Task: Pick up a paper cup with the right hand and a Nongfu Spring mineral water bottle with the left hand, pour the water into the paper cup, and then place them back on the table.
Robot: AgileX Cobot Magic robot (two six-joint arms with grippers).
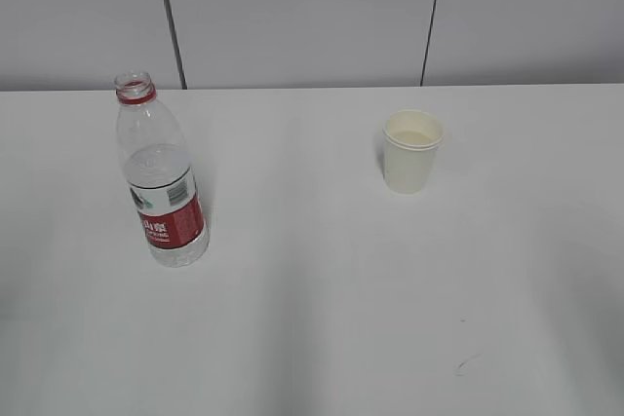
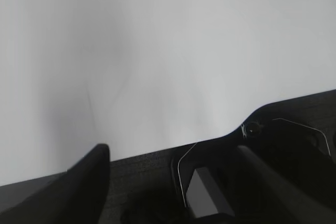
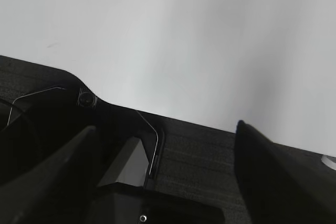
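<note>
Paper cup (image 1: 411,151) stands right, uncapped water bottle (image 1: 161,179) left, well apart on table (image 1: 322,319). Right gripper (image 3: 163,171) fingers spread, empty; left gripper (image 2: 173,182) likewise. Approach each squarely, grip mid-body gently.

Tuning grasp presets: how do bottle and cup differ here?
The bottle is tall, clear plastic with a red-and-white label; the cup is short, opaque cream paper. The bottle narrows to a small red-ringed neck; the cup widens to a broad rolled rim. The bottle stands left and nearer the camera, the cup right and farther back. Both stand upright, open-topped, on the white table, with no tool touching either.
</note>
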